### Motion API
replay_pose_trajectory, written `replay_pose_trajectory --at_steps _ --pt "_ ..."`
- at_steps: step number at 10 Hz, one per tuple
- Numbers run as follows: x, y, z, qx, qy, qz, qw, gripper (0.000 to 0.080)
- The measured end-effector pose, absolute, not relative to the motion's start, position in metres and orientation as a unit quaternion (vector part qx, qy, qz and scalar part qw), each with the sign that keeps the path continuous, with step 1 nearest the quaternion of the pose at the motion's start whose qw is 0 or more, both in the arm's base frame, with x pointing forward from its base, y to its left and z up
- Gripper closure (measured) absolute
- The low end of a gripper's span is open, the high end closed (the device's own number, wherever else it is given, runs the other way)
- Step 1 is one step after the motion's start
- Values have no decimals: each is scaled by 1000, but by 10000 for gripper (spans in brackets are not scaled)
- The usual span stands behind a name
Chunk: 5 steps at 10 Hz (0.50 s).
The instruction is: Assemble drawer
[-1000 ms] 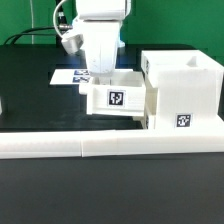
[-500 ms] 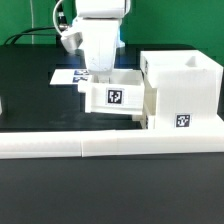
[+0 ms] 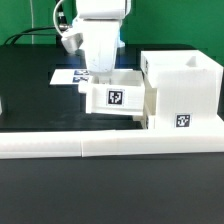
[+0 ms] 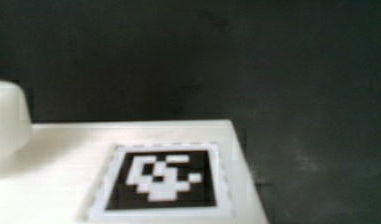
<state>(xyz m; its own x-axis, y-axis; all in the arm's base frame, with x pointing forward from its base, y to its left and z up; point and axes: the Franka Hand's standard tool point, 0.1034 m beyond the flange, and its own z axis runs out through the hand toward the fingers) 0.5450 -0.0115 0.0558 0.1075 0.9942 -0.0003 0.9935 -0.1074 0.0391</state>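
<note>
You are looking at the drawer in pieces. The tall housing is standing upright on the black table, at the exterior view's right, its open top facing up; you cannot see down into it from this angle, so what it holds cannot be told. A square black-and-white tag is showing on its near face, low down. One tray is held up off the table by the gripper, just beside the housing on the exterior view's left, touching or almost touching its side wall, with its own tag facing the camera. Its inside is mostly hidden too, since its front wall is in the way.

The gripper is hanging straight down over the tray's back edge, and the fingers are closed on the tray, pinching its back wall. In the wrist view you are seeing a flat white surface with a blurred tag on it and a rounded white shape at the edge; no fingertips are showing there.

Behind the tray, the marker board is lying flat on the table. Along the front, a long low white bar is running across the table, just in front of the tray and housing.
</note>
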Motion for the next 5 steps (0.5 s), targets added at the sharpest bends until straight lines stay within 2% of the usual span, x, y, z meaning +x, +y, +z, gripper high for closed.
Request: replay_pose_trajectory --at_steps 5 --pt "543 -11 53 733 680 4 8 757"
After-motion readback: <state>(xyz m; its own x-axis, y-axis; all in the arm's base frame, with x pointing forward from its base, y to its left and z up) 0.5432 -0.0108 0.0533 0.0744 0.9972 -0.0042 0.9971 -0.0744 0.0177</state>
